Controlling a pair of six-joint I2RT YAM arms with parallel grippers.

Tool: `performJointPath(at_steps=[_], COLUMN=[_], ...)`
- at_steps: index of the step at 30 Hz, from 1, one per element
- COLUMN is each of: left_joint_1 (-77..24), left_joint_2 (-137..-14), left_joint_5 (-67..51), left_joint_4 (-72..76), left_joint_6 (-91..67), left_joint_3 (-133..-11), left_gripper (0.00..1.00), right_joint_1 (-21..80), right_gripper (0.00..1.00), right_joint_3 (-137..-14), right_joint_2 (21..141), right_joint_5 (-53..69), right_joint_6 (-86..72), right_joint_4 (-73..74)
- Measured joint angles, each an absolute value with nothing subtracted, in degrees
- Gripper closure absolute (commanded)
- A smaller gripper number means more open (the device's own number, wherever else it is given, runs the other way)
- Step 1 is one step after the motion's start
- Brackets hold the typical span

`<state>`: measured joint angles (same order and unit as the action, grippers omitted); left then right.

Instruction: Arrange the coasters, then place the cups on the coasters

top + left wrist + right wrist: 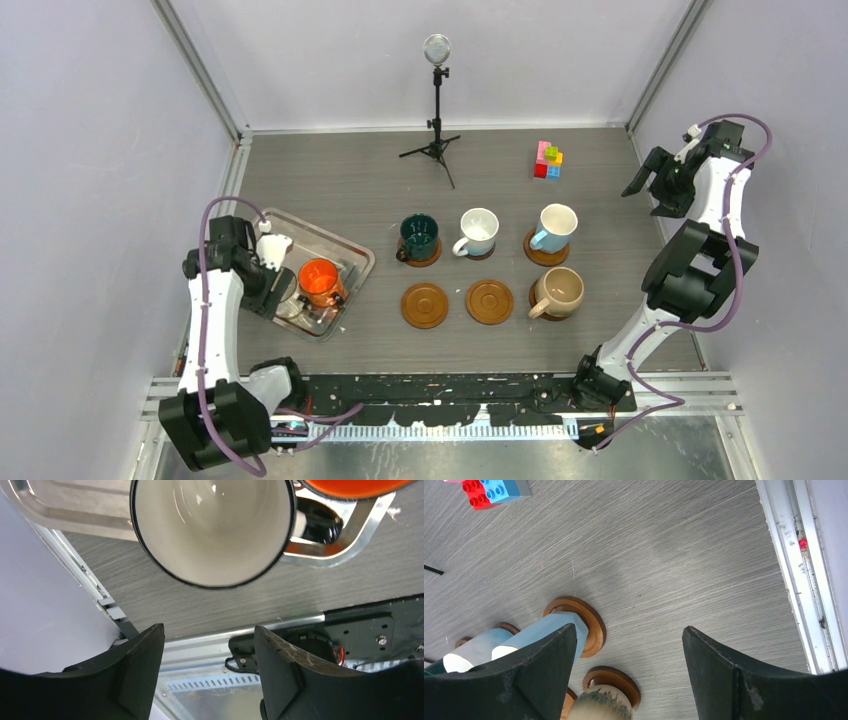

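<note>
Left wrist shows a glossy, round, dark-rimmed ceramic mug (212, 530).

Robotics lab test cell: plain pale walls (90, 150) on aluminium framing (197, 65) enclose a grey desk (340, 190); cabled left arm (212, 320) and right arm (700, 275) bolted to its near rail (450, 385); tripod stand (437, 120), toy bricks (547, 160) behind.

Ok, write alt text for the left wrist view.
An empty white mug with a dark rim fills the top of the view, seen from above at the edge of a silver tray, an orange mug beside it. Below, the left gripper hangs open and empty over the grey table.
</note>
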<state>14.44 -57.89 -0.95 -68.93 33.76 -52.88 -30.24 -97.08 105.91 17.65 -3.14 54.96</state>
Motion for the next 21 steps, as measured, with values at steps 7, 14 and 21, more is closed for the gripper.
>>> performJointPath(at_steps=[7, 14, 21], left_joint_1=[14.55, 14.7, 14.9], left_joint_2=[-61.39, -64.4, -72.34], left_joint_5=[-0.95, 0.91, 1.76], left_joint_4=[-59.64, -51.77, -42.65], left_joint_6=[29.67, 28.47, 28.56], left_joint_3=[-49.71, -47.94, -49.6], left_gripper=[0.4, 0.41, 0.4], right_joint_1=[-30.24, -30.24, -30.24], right_gripper=[0.18, 0.18, 0.18], right_joint_3=[-97.08, -97.08, -97.08], right_joint_2=[105.91, 105.91, 105.91], right_joint_5=[17.02, 16.53, 16.36], right_joint_6=[-3.14, -3.11, -3.11], right_joint_4=[54.96, 54.96, 54.96])
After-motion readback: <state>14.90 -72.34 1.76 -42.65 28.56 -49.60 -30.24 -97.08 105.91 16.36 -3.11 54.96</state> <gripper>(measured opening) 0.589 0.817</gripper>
